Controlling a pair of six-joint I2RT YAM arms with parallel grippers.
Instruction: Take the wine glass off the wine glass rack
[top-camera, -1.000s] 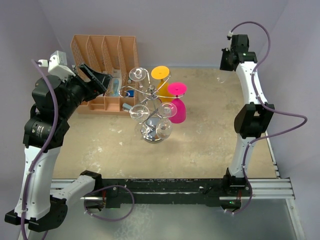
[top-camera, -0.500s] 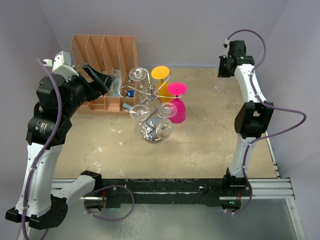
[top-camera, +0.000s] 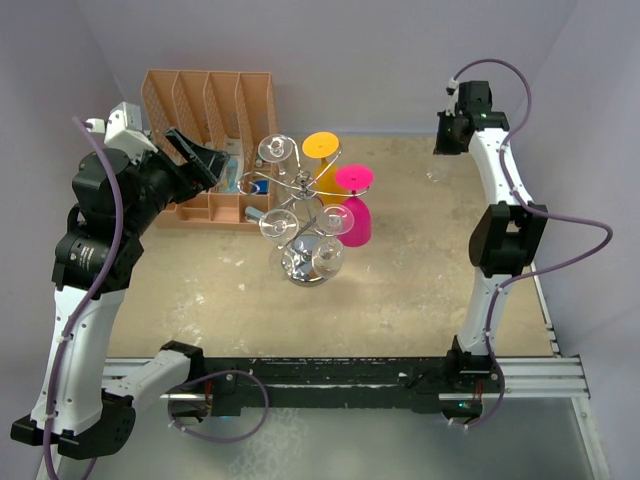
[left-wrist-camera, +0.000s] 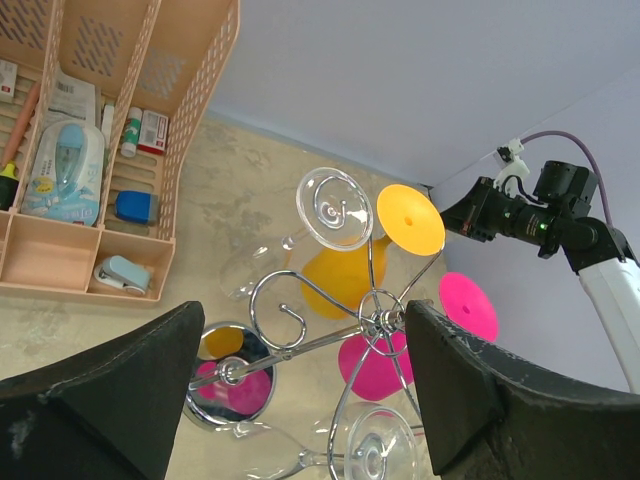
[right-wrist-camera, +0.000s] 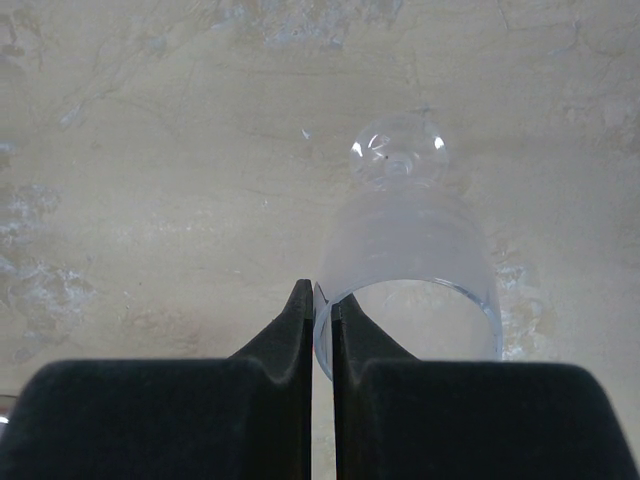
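Wine glass rack (left-wrist-camera: 380, 320): standing mid-tabletop.
Left hand (top-camera: 205, 158): spread, empty, just left of rack; nearly still this past second.
Right hand (right-wrist-camera: 322, 290): pinching rim of clear wine glass (right-wrist-camera: 410, 250), well right of and beyond rack, now steady. Removal likely done; release remains.

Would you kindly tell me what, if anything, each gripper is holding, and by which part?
The right gripper pinches a clear wine glass by its bowl's rim; the left gripper is open, empty.
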